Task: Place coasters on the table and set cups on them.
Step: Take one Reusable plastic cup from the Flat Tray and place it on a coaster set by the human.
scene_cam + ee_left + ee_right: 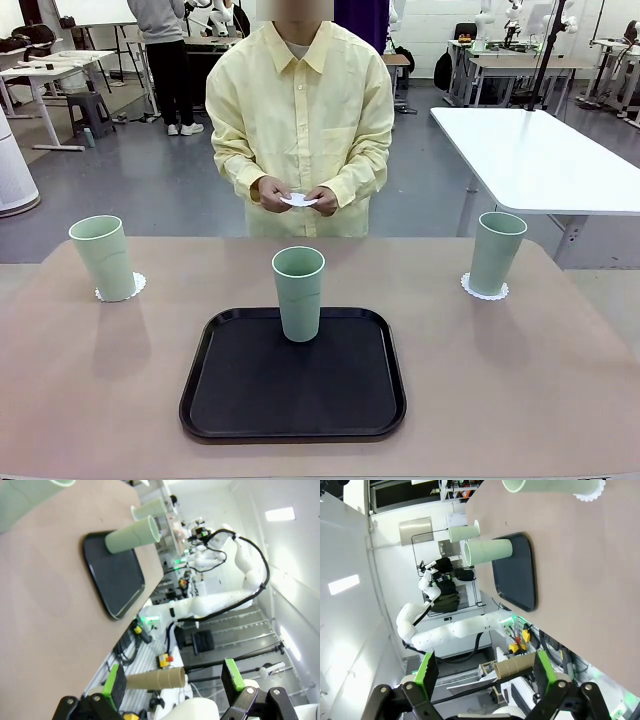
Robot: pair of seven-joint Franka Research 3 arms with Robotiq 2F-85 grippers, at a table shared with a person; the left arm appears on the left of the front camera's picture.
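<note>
Left gripper and right gripper: fingers spread, empty. I reckon the middle cup sits on the tray awaiting the coaster in the person's hands.

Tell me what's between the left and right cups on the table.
The third cup, upright on the black tray; the front view shows it.

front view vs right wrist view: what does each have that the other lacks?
Front: a person in a pale yellow shirt holding a white scalloped paper coaster; a white table beyond. Right wrist: the right gripper, jaws open and empty; the white left arm across the table. Both: the pale-green plastic tumbler on the black rectangular tray, the right tumbler on a second coaster, the tan-pink table.
</note>
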